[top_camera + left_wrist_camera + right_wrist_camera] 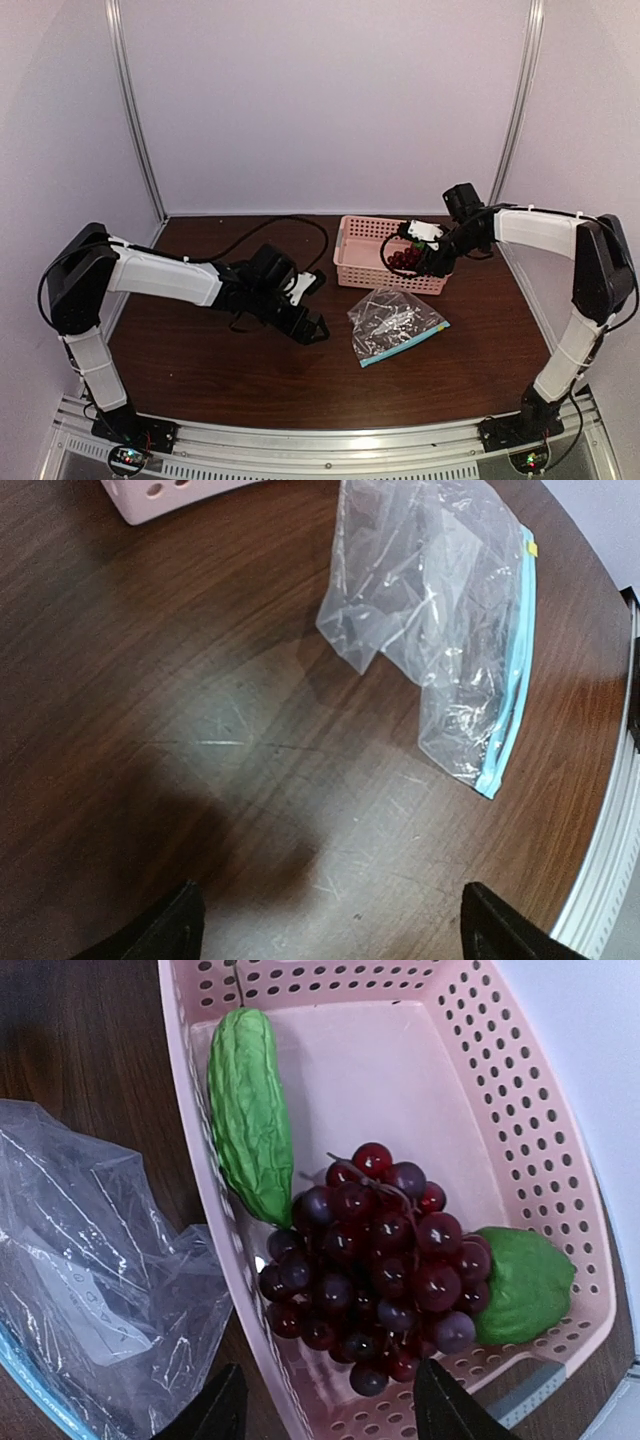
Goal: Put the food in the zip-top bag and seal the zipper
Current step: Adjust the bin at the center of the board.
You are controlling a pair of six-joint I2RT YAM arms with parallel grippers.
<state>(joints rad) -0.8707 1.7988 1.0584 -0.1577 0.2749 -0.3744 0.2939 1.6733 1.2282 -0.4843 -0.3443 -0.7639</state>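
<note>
The dark red grapes (375,1270) lie in the pink basket (545,1160) between a long green vegetable (250,1115) and a second green piece (520,1285). In the top view the grapes (402,260) show under my right gripper (418,262). My right gripper (330,1415) is open and hovers over the grapes, one finger outside the basket's near wall. The clear zip-top bag (395,322) lies flat and empty on the table in front of the basket, its teal zipper (405,346) on the near edge. My left gripper (308,326) is open and empty, left of the bag (440,610) and zipper (515,670).
The pink basket (365,262) stands at the back centre of the dark wooden table (200,370); its corner shows in the left wrist view (170,495). White walls enclose the table. A metal rail (610,880) runs along the near edge.
</note>
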